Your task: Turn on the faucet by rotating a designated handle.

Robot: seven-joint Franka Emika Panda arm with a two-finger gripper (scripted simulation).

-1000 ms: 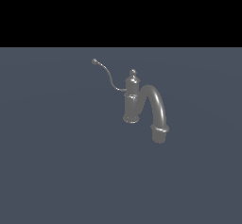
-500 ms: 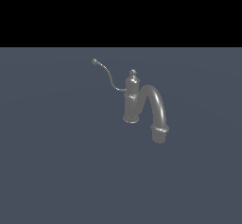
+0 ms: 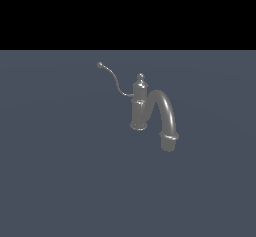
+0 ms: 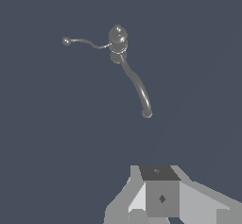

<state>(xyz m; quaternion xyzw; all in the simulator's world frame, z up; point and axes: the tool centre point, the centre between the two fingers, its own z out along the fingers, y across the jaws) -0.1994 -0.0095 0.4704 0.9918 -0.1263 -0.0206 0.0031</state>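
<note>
The grey metallic faucet stands upright on the dark floor. Its column carries a knob finial, and its thick arched spout curves down to a ringed collar end towards the exterior view's right. The handle is a thin S-curved lever that runs from the column up to a small ball on the exterior view's left. In the wrist view I see the faucet from above, with the handle and the spout. My gripper is well apart from the faucet; its fingers show no gap and hold nothing. It is out of the exterior view.
The faucet stands on a flat dark blue-grey floor. A black band fills the background above it.
</note>
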